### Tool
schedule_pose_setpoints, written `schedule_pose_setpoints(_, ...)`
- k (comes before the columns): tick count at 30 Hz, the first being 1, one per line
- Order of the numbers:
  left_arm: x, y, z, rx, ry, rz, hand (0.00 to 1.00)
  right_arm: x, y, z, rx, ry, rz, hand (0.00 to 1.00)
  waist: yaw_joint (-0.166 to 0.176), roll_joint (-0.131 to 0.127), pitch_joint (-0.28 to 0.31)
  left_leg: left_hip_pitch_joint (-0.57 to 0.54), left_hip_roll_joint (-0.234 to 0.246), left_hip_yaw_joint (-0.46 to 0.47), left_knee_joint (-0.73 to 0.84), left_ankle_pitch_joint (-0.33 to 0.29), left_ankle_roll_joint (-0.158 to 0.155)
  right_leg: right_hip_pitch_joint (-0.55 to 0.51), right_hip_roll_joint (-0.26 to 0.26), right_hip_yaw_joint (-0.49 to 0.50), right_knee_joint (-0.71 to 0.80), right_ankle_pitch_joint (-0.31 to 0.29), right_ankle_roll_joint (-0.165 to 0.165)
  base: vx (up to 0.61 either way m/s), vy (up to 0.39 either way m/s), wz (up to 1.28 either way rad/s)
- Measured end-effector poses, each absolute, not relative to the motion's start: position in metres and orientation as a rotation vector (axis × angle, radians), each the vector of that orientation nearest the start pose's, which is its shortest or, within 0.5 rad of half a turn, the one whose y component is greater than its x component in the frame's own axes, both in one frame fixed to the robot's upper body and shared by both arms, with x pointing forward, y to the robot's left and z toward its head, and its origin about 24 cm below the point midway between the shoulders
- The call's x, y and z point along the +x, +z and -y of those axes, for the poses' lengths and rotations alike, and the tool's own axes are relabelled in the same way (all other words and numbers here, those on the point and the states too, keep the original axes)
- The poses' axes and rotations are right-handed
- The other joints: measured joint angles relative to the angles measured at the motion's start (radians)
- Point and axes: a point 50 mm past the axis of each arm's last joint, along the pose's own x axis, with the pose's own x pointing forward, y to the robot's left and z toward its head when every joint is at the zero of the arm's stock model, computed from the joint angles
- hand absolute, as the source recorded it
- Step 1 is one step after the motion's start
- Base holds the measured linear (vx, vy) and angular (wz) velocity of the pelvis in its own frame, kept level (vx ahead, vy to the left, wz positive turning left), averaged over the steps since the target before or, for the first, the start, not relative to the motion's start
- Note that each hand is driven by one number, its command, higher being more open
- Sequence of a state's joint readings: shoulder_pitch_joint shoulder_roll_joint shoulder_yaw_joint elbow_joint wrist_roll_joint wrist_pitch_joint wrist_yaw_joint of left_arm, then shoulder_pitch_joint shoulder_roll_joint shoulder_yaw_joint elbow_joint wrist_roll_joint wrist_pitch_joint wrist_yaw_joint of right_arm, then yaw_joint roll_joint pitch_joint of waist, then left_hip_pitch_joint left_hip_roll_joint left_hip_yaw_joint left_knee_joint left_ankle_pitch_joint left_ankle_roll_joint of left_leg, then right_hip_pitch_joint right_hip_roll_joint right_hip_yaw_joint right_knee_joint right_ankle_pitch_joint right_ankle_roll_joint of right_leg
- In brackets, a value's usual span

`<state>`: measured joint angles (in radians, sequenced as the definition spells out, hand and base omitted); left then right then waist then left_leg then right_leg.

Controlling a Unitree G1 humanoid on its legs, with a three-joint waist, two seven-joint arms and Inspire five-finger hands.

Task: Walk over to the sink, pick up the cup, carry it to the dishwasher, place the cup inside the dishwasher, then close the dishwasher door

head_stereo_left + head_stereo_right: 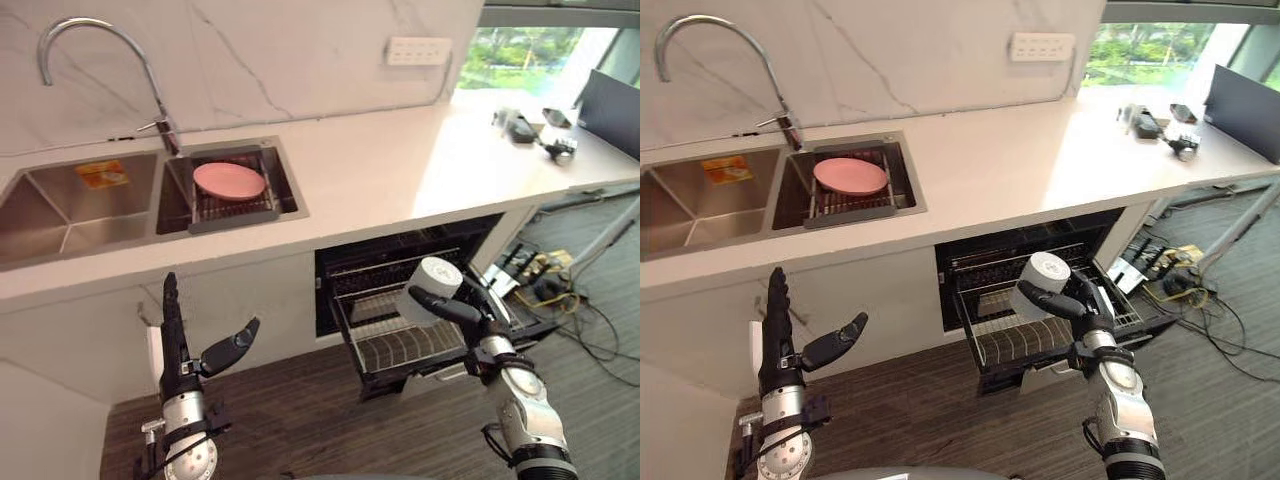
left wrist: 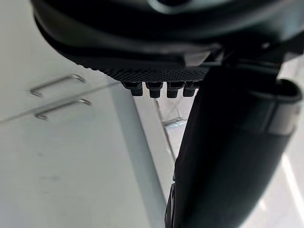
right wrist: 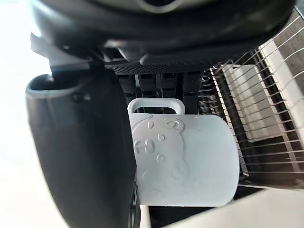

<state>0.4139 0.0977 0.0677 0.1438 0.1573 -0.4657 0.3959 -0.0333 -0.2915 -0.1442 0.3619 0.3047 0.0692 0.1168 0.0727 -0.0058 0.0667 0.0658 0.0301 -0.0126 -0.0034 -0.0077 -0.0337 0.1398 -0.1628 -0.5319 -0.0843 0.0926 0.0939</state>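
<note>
My right hand (image 1: 470,312) is shut on a white cup (image 1: 430,285) with a handle and a raised bear relief (image 3: 183,164). It holds the cup upside down just above the pulled-out wire rack (image 1: 400,345) of the open dishwasher (image 1: 400,260) under the counter. In the right wrist view the fingers lie behind the cup's handle and the thumb lies along its side. My left hand (image 1: 185,345) is open in front of the white cabinet below the sink (image 1: 90,200), fingers straight up and thumb spread.
A pink plate (image 1: 229,180) lies on a drying rack in the sink's right basin, under the curved tap (image 1: 100,50). The white counter (image 1: 400,160) runs right to small objects (image 1: 540,130) by the window. Cables and a power strip (image 1: 540,275) lie on the dark floor.
</note>
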Motion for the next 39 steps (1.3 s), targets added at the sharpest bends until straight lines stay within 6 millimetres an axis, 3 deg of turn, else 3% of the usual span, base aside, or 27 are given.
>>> schedule_pose_setpoints(6, 0.115, -0.061, -0.219, 0.310, 0.450, -0.289, 1.00, 0.242, -0.052, 0.258, -0.016, -0.112, -0.571, 0.00, 0.042, 0.000, 0.027, -0.024, -0.017, -0.077, -0.013, 0.034, 0.000, 0.016, -0.010, -0.082, 0.000, 0.000, 0.004, -0.05, 0.005, 0.38)
schedule_pose_setpoints(11, 0.103, -0.075, -0.222, 0.323, 0.454, -0.376, 1.00, 0.253, -0.056, 0.270, -0.073, -0.167, -0.653, 0.00, 0.076, 0.001, 0.072, -0.083, -0.027, -0.131, 0.017, 0.044, -0.004, 0.003, -0.010, -0.137, 0.000, 0.001, 0.004, -0.05, 0.013, 0.37)
schedule_pose_setpoints(16, 0.094, -0.084, -0.223, 0.329, 0.452, -0.428, 1.00, 0.274, -0.038, 0.290, -0.111, -0.243, -0.648, 0.00, 0.117, 0.002, 0.117, -0.140, -0.034, -0.178, 0.023, 0.066, -0.004, -0.030, -0.009, -0.182, 0.003, 0.004, 0.001, -0.01, 0.015, 0.29)
schedule_pose_setpoints(21, 0.093, -0.095, -0.222, 0.307, 0.460, -0.485, 1.00, 0.300, -0.004, 0.310, -0.110, -0.325, -0.567, 0.00, 0.148, 0.016, 0.186, -0.185, -0.043, -0.205, 0.032, 0.076, 0.000, -0.060, -0.016, -0.209, 0.017, 0.003, 0.001, 0.00, 0.036, 0.16)
schedule_pose_setpoints(27, 0.102, -0.092, -0.222, 0.285, 0.466, -0.443, 1.00, 0.306, 0.026, 0.338, -0.090, -0.445, -0.493, 0.00, 0.187, 0.037, 0.232, -0.241, -0.054, -0.227, 0.049, 0.082, 0.003, -0.118, -0.050, -0.234, 0.095, -0.029, 0.006, 0.01, 0.051, 0.16)
schedule_pose_setpoints(31, 0.105, -0.092, -0.221, 0.228, 0.478, -0.441, 1.00, 0.307, 0.030, 0.340, -0.022, -0.472, -0.487, 0.00, 0.189, 0.045, 0.247, -0.252, -0.065, -0.225, 0.050, 0.082, 0.003, -0.143, -0.092, -0.240, 0.173, -0.068, 0.014, -0.01, 0.057, 0.12)
schedule_pose_setpoints(34, 0.110, -0.092, -0.222, 0.169, 0.494, -0.434, 1.00, 0.306, 0.033, 0.345, 0.018, -0.515, -0.479, 0.00, 0.187, 0.050, 0.264, -0.267, -0.052, -0.143, 0.053, 0.072, 0.010, -0.157, -0.121, -0.246, 0.225, -0.092, 0.022, -0.05, 0.059, 0.11)
schedule_pose_setpoints(39, 0.118, -0.092, -0.216, 0.148, 0.453, -0.427, 1.00, 0.302, 0.040, 0.358, 0.038, -0.557, -0.460, 0.00, 0.182, 0.050, 0.272, -0.276, -0.079, -0.127, 0.077, 0.079, 0.018, -0.161, -0.164, -0.267, 0.271, -0.115, 0.041, 0.03, 0.032, 0.15)
